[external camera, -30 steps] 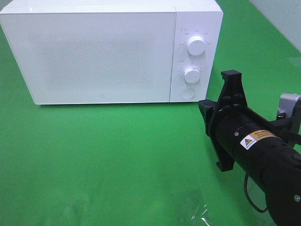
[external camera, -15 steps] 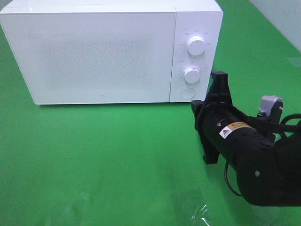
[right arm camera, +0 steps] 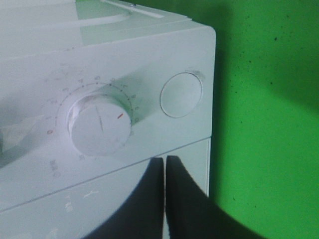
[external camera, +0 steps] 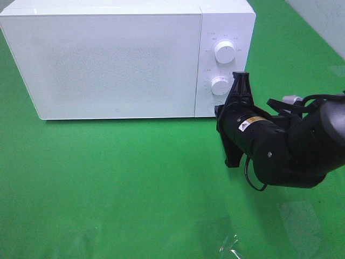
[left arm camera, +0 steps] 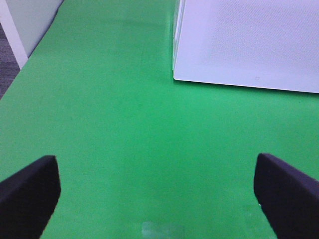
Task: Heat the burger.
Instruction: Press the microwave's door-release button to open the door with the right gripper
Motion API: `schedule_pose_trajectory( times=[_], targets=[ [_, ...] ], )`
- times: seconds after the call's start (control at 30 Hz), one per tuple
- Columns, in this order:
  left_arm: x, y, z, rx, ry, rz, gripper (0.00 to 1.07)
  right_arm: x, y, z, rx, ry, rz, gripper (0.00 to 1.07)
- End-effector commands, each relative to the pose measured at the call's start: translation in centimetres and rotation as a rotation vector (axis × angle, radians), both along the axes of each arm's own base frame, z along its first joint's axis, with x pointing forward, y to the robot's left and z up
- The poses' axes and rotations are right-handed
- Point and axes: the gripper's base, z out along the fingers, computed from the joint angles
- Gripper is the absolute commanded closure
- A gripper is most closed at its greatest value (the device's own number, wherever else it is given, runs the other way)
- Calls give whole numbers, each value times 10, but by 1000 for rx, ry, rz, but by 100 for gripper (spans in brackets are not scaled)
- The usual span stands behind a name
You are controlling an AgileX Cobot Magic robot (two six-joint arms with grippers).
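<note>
My right end effector [right arm camera: 164,167], pinched shut and empty, points at the microwave [external camera: 116,65] panel near its round button [right arm camera: 181,94]. Pressing off-centre, it could bump the knob [right arm camera: 101,124] instead. The burger is nowhere in view. My left end effector [left arm camera: 158,194] gapes, empty.

Microwave [external camera: 116,65] interior hidden, upper dial [external camera: 225,51] txt too small, left gripper [left arm camera: 155,164] cropped.

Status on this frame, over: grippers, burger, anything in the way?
Left gripper open over the green mat. Right gripper shut, tips by the round button of the microwave. Burger not in view; door closed. Nothing seen in the way.
</note>
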Motion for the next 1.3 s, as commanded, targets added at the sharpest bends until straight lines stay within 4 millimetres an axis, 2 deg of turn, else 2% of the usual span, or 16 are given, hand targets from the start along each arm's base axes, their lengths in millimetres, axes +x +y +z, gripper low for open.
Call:
schedule_pose_trajectory(
  times=[0.03, 0.37, 0.8, 1.07, 1.3],
  targets=[
    [-1, 0, 0, -6, -20, 4, 9, 12, 1, -3, -2, 14, 10, 107],
    [-1, 0, 0, -7, -18, 4, 9, 38, 1, -15, 16, 43, -29, 107],
    [0, 0, 0, -6, -10, 5, 9, 59, -3, -29, 27, 45, -73, 107],
    [0, 0, 0, -5, -10, 5, 9, 70, 2, -27, 46, 10, -86, 107],
    [0, 0, 0, -5, -10, 5, 9, 75, -3, -10, 64, -178, -142, 107]
  ],
)
